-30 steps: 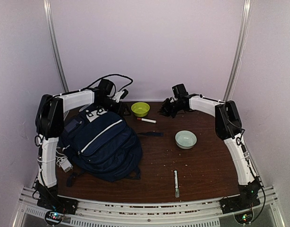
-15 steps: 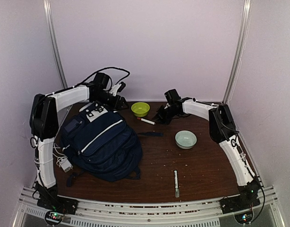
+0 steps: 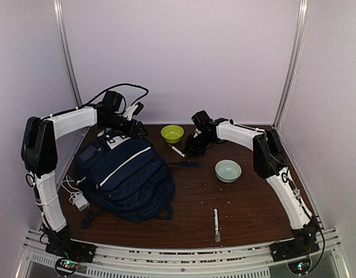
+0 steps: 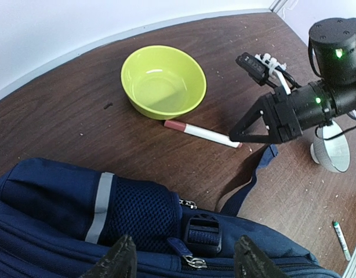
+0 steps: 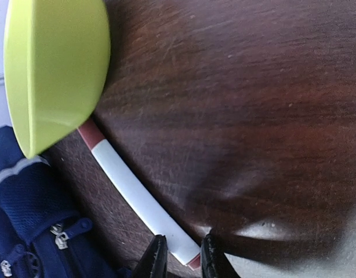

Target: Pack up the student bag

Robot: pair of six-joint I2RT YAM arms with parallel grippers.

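Observation:
The student bag [image 3: 126, 174], navy with a white stripe, lies on the left half of the table, and its top zipper and buckle [image 4: 223, 233] show in the left wrist view. My left gripper [image 4: 185, 249] hovers open over that top end, near the back of the table [image 3: 134, 130]. A white marker with a red cap [image 3: 177, 150] lies between the bag and the green bowl. My right gripper [image 5: 182, 243] is low on the table with its narrowly parted fingers on either side of the marker's [image 5: 137, 197] uncapped end. The marker [image 4: 202, 134] rests on the wood.
A yellow-green bowl [image 3: 172, 133] sits at the back centre, right next to the marker's capped end. A pale bowl [image 3: 228, 170] stands to the right. A second pen [image 3: 216, 224] lies near the front edge. A bag strap [image 3: 184, 164] trails towards the centre. A white charger [image 3: 79, 200] lies by the bag's left side.
My right arm has swung left and down until its fingers straddle the marker, which has turned slightly. My left arm has drawn back to the left, over the bag's top.

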